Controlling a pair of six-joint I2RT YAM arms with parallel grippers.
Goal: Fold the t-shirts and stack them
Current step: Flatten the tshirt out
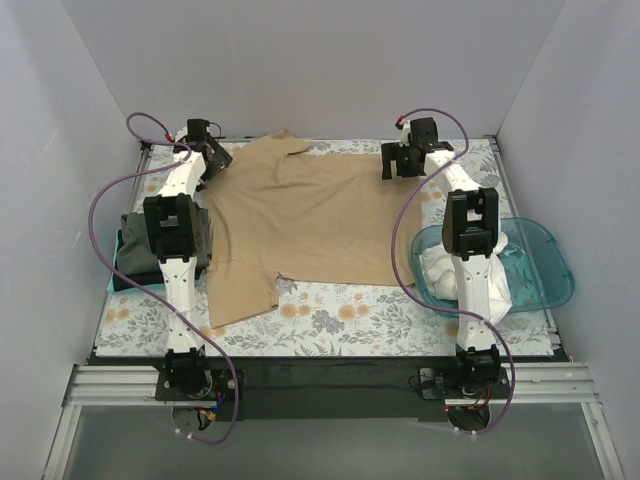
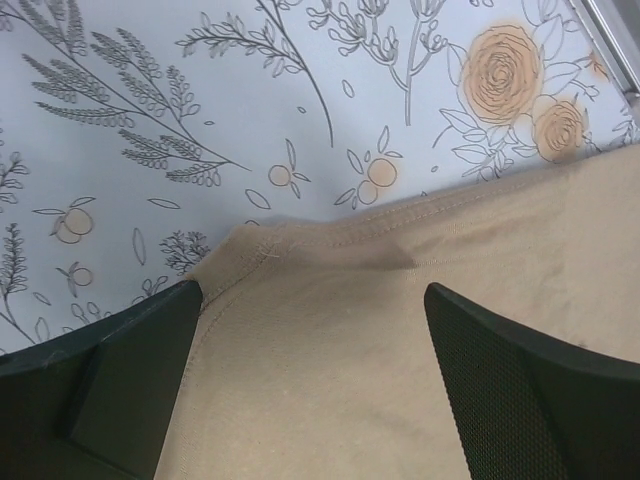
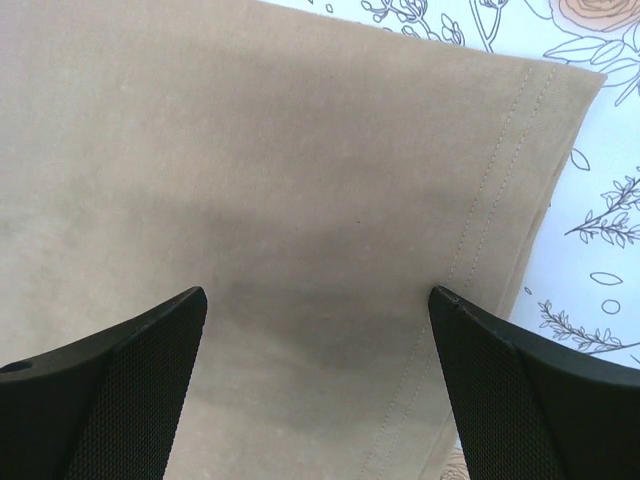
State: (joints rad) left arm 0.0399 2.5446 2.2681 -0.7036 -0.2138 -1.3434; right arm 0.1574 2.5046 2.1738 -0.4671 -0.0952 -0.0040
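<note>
A tan t-shirt lies spread flat on the floral table covering. My left gripper hovers open over the shirt's far left corner. In the left wrist view the left gripper straddles tan cloth near a stitched seam, with nothing pinched. My right gripper stands open over the far right corner. Its wrist view shows the right gripper wide apart above the double-stitched hem. A dark grey-green t-shirt lies folded at the left edge. White t-shirts lie bunched in the tub.
A translucent teal plastic tub sits at the right edge, partly behind the right arm. The left arm crosses above the dark folded shirt. White walls close in the table on the left, right and far sides. A black rail runs along the near edge.
</note>
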